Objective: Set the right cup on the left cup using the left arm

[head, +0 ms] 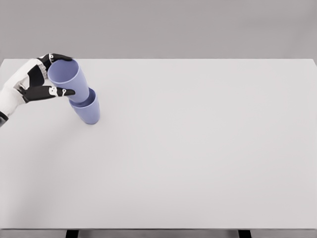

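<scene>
The left hand [42, 79] comes in from the left edge of the picture, at about 9 o'clock, a bit above the middle. The arm is white and the fingers [57, 58] are black. They are curled around the top cup [69, 79]. One finger goes over the far side of the rim, and the thumb presses on the near side, lower down. So the hand is closed on this cup and has a hold of it.

The top cup is light purple-blue. Its open mouth looks up and leans a little to the left, toward the hand. Its bottom end is just over the mouth of the bottom cup [88, 111].

The bottom cup is the same color. It stands on the table [198, 148], at about 5 o'clock from the top cup. Its lower part, its rim and some of its dark inside show, since the top cup covers only part of its mouth. The two cups are not yet stacked, one is still held over the other. The top cup tips up toward 11 o'clock. A soft shadow lies under the bottom cup.

Both cups are in the far left part of the table, at about 10 o'clock from the middle of the table. They are near the back edge and well away from the front edge.

The table is wide, flat and white. Two dark legs [72, 233] peek out under its front edge, one at 7 o'clock and one at 5 o'clock. Behind the table is a plain gray wall [198, 25].
</scene>
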Controlling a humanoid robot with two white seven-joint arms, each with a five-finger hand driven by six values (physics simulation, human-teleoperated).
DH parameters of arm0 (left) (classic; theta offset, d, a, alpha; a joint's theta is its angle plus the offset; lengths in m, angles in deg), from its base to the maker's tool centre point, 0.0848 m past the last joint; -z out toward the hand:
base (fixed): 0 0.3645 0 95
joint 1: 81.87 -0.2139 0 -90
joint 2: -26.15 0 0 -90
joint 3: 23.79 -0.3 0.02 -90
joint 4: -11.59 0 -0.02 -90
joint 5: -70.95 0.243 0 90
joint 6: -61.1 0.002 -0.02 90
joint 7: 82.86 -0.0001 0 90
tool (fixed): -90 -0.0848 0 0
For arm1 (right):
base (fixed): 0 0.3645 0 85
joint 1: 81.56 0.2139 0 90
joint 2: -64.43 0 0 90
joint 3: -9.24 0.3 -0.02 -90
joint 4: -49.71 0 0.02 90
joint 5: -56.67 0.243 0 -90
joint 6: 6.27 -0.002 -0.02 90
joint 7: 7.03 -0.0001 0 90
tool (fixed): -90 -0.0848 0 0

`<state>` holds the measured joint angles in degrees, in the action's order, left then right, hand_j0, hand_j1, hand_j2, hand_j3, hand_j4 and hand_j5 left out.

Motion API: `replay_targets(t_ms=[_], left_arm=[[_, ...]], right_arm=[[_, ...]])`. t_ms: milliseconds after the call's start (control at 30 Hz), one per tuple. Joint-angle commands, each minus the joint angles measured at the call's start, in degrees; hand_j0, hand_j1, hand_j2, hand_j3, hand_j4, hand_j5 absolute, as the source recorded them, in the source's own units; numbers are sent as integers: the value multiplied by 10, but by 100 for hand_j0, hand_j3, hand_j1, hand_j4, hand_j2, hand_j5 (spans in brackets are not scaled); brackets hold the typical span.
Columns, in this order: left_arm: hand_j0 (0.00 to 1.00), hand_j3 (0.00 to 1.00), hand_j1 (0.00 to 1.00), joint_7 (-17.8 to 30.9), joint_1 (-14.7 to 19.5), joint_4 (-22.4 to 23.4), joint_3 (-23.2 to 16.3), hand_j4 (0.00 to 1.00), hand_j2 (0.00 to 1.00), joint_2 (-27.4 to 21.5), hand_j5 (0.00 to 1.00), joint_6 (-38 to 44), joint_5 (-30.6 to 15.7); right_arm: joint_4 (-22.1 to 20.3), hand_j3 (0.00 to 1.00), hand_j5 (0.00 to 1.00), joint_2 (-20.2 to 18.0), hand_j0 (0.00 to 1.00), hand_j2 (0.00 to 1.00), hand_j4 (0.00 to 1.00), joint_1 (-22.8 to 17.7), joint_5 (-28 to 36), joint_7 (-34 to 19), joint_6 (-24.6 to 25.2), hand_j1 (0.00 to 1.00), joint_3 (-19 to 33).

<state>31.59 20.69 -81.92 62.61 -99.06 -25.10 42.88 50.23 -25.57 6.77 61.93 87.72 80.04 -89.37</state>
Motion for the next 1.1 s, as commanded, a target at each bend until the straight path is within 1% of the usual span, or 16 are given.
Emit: replay_targets(t_ms=[0, 167, 633, 700, 767, 1067], left_arm=[[65, 65, 65, 0, 1, 6, -4, 65, 65, 1, 65, 1, -2], [65, 65, 65, 0, 18, 21, -27, 65, 65, 3, 65, 1, -2], [66, 66, 66, 1, 18, 31, -28, 66, 66, 2, 66, 1, -1], [68, 68, 68, 1, 18, 31, -31, 68, 68, 2, 68, 1, -1], [79, 79, 79, 1, 18, 31, -32, 79, 79, 3, 79, 0, -1], [84, 84, 84, 1, 18, 30, -31, 84, 84, 2, 84, 0, 5]], right_arm=[[0, 100, 100, 0, 100, 100, 100, 0, 0, 0, 0, 100, 0], [0, 100, 100, 0, 100, 100, 100, 0, 0, 0, 0, 100, 0], [0, 100, 100, 0, 100, 100, 100, 0, 0, 0, 0, 100, 0], [0, 100, 100, 0, 100, 100, 100, 0, 0, 0, 0, 100, 0], [0, 100, 100, 0, 100, 100, 100, 0, 0, 0, 0, 100, 0], [0, 100, 100, 0, 100, 100, 100, 0, 0, 0, -1, 100, 0]])
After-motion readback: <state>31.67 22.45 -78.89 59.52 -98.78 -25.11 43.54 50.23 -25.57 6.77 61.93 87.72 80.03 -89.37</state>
